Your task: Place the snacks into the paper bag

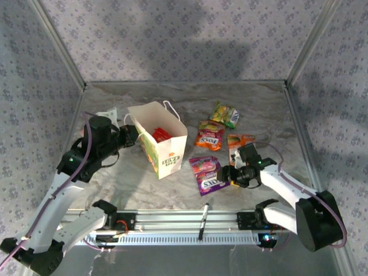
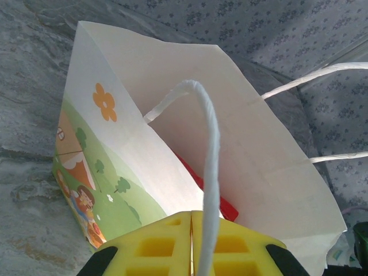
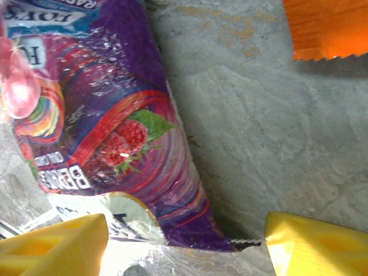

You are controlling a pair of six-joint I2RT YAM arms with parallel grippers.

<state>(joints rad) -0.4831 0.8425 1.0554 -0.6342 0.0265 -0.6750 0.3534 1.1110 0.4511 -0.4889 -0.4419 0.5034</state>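
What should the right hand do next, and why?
Probably lower and close on the purple packet: the right hand hangs open right over its end, while the left hand grips a handle of the paper bag, which stands open.

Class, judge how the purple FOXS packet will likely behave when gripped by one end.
The purple packet has glossy film catching glare, so it is probably slippery. Its flat, wrinkled body suggests light and floppy; it may droop. Pushed, it should slide, not roll.
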